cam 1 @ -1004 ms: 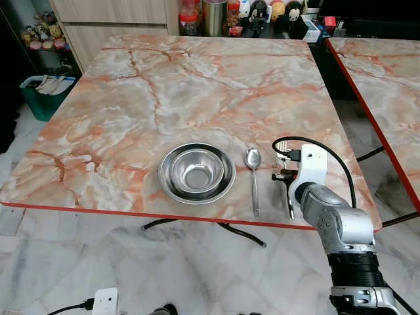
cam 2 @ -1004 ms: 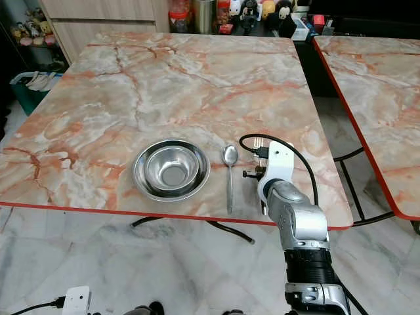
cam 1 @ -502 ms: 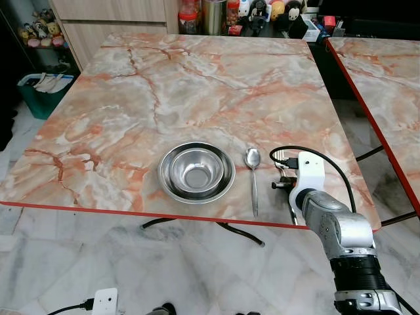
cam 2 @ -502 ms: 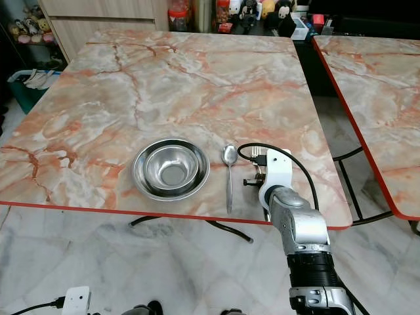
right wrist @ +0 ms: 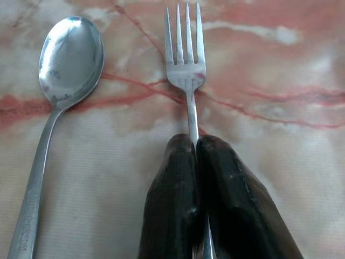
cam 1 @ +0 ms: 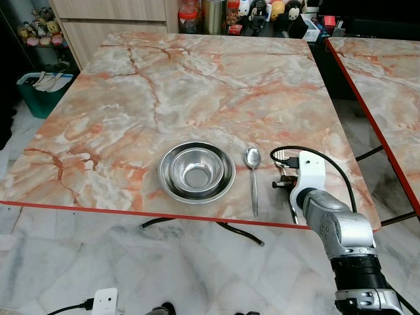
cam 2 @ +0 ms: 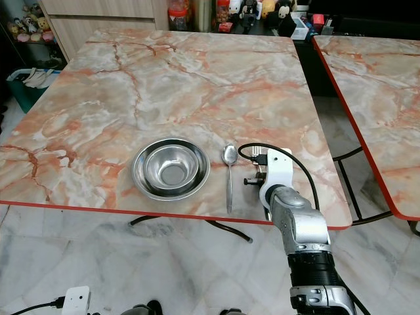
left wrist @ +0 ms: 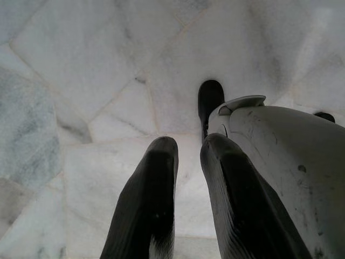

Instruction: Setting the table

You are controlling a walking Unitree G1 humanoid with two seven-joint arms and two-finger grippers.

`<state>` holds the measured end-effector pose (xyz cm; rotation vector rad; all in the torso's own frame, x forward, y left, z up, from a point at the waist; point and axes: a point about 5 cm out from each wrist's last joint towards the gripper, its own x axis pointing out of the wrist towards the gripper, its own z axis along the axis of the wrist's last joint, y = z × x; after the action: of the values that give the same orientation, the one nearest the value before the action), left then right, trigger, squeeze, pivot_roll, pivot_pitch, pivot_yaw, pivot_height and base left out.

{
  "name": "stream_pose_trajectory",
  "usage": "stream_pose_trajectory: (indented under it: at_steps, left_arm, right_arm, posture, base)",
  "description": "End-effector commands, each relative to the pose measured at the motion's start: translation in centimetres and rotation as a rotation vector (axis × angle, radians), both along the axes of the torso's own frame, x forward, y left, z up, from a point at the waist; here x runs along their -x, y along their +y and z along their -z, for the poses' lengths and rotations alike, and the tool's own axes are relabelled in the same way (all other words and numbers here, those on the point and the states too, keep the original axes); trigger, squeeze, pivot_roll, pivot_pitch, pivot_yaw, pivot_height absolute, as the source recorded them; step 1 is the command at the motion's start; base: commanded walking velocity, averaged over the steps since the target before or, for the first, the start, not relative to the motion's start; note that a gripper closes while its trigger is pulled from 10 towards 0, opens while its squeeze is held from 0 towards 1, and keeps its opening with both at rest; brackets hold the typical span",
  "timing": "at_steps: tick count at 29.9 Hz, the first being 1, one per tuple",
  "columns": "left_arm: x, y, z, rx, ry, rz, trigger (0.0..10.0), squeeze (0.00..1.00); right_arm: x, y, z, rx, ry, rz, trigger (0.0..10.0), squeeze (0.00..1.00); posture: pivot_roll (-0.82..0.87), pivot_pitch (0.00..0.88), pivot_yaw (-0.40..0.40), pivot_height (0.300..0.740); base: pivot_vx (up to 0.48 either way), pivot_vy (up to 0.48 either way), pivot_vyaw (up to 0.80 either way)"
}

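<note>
Right wrist view showed the right end effector clamped on a fork lying on the desk, beside a spoon and bowl at lower centre. The left end effector hung slightly parted over the floor.

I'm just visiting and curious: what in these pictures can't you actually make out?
- Fork: in the head views the right arm's wrist covers most of it; in the right wrist view the right end effector, shut on it, hides its handle.
- Spoon: its handle end is cut off by the right wrist view's edge.
- Figurines behind the table: too small, cut by the top edge.
- Left end effector: its base is cut by the left wrist view's edge.
</note>
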<state>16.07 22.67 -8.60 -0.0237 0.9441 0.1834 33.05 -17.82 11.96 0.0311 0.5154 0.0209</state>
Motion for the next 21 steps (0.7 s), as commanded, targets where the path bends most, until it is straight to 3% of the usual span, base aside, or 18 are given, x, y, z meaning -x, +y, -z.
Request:
stream_pose_trajectory:
  at_steps: [1, 8, 9, 10, 15, 16, 17, 18, 19, 21]
  left_arm:
    - [1.06, -0.26, 0.53, 0.005, 0.043, 0.000, 10.0, 0.00]
    - [1.07, -0.28, 0.54, 0.003, 0.045, 0.002, 10.0, 0.00]
    - [1.08, -0.29, 0.54, 0.003, 0.045, 0.002, 10.0, 0.00]
    - [1.07, -0.29, 0.54, 0.002, 0.045, 0.003, 10.0, 0.00]
    - [1.07, -0.31, 0.55, 0.001, 0.046, 0.004, 10.0, 0.00]
    - [1.08, -0.30, 0.55, 0.001, 0.047, 0.004, 10.0, 0.00]
    - [1.08, -0.30, 0.55, 0.001, 0.047, 0.004, 10.0, 0.00]
    - [1.08, -0.30, 0.55, 0.000, 0.048, 0.004, 10.0, 0.00]
    - [1.09, -0.30, 0.56, 0.000, 0.048, 0.004, 10.0, 0.00]
    - [1.09, -0.30, 0.56, -0.001, 0.049, 0.004, 10.0, 0.00]
  right_arm:
    - [-0.15, -0.05, -0.17, 0.002, -0.006, -0.003, 10.0, 0.00]
    - [-0.23, 0.03, -0.08, -0.008, -0.012, -0.006, 10.0, 0.00]
    - [-0.24, 0.04, -0.09, -0.008, -0.012, -0.007, 10.0, 0.36]
    - [-0.28, 0.08, -0.16, -0.009, -0.014, -0.008, 10.0, 1.00]
    - [-0.35, 0.08, -0.24, 0.000, -0.015, -0.006, 10.0, 0.98]
    - [-0.35, 0.08, -0.22, 0.001, -0.015, -0.004, 10.0, 0.27]
    - [-0.35, 0.08, -0.22, 0.001, -0.015, -0.004, 10.0, 0.27]
    - [-0.37, 0.09, -0.20, 0.002, -0.015, -0.005, 10.0, 0.17]
    - [-0.39, 0.10, -0.19, 0.003, -0.014, -0.005, 10.0, 0.00]
    - [-0.39, 0.11, -0.18, 0.004, -0.014, -0.005, 10.0, 0.00]
  posture:
    - [0.00, 0.167, -0.043, 0.736]
    - [0.00, 0.168, -0.044, 0.736]
    - [0.00, 0.168, -0.044, 0.736]
    - [0.00, 0.168, -0.045, 0.736]
    - [0.00, 0.168, -0.045, 0.736]
    - [0.00, 0.168, -0.045, 0.736]
    - [0.00, 0.168, -0.045, 0.736]
    - [0.00, 0.168, -0.045, 0.736]
    - [0.00, 0.168, -0.045, 0.736]
    - [0.00, 0.168, -0.045, 0.736]
  base:
    - [0.000, 0.000, 0.00]
    - [0.000, 0.000, 0.00]
    - [0.000, 0.000, 0.00]
    - [0.000, 0.000, 0.00]
    - [0.000, 0.000, 0.00]
    - [0.000, 0.000, 0.00]
    - [0.000, 0.000, 0.00]
    - [0.000, 0.000, 0.00]
    - [0.000, 0.000, 0.00]
    - [0.000, 0.000, 0.00]
